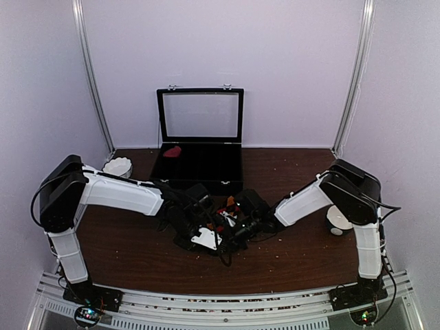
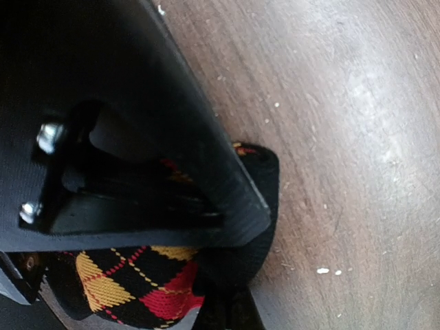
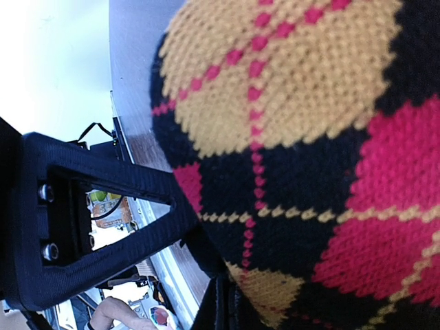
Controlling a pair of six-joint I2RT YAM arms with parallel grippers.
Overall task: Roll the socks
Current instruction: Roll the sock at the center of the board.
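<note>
The black argyle sock [image 1: 229, 206] with red and orange diamonds is bunched at the table's middle, between both grippers. My left gripper [image 1: 200, 232] is shut on it; in the left wrist view the sock [image 2: 137, 285] is pinched between the black fingers [image 2: 206, 172] at the gripper [image 2: 240, 271]. My right gripper [image 1: 238, 225] is also shut on it; the sock [image 3: 309, 137] fills the right wrist view, and a fold is clamped at the gripper [image 3: 213, 271]. A small magenta-red lump [image 1: 172, 151] lies in the box; I cannot tell whether it is the pink sock.
An open black compartment box [image 1: 199, 180] with a raised glass lid stands behind the grippers. A white bowl [image 1: 117, 166] sits at the back left. A black-and-white round thing [image 1: 338, 220] sits by the right arm. Brown wooden table [image 1: 137, 254].
</note>
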